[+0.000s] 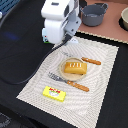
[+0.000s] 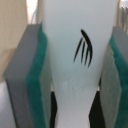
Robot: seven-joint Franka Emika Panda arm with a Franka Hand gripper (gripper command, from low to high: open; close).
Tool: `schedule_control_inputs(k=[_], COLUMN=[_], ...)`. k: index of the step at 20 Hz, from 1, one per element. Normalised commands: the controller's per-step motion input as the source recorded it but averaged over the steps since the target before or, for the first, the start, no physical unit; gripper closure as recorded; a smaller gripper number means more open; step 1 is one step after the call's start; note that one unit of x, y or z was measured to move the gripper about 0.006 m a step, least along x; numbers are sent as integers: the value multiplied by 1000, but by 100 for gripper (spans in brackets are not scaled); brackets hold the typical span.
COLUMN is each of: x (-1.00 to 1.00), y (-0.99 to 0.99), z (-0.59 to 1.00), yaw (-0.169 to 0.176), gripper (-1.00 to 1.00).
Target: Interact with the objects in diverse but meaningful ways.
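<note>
Between the two green-padded grey fingers (image 2: 37, 75) of the end effector (image 1: 61, 39) stands a white oblong piece with a black claw-like mark (image 2: 75, 55); both pads touch its sides, so I judge it is gripped firmly and kept upright for carrying. On the striped cloth mat (image 1: 30, 85) the orange bread loaf with pale slashes (image 1: 75, 67) rests on a tan round plate (image 1: 65, 75), with a fork (image 1: 67, 82) and a knife (image 1: 86, 60) beside it, like a set meal. Nearer lies the yellow red-marked packet (image 1: 53, 93). At the top middle, the white arm hangs above the mat's far corner, its wrist pointing down at the worktop.
</note>
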Motion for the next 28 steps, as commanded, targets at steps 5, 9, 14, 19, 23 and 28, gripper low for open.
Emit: schedule_control_inputs(k=[5,9,14,19,23,28], x=[0,0,7,17,51,270], y=[-880,-786,-872,-905,-864,-470], z=[0,-14,-143,-172,-208,-202], yaw=[-51,-63,-28,-9,-33,-26], gripper=[100,100,100,100,100,100])
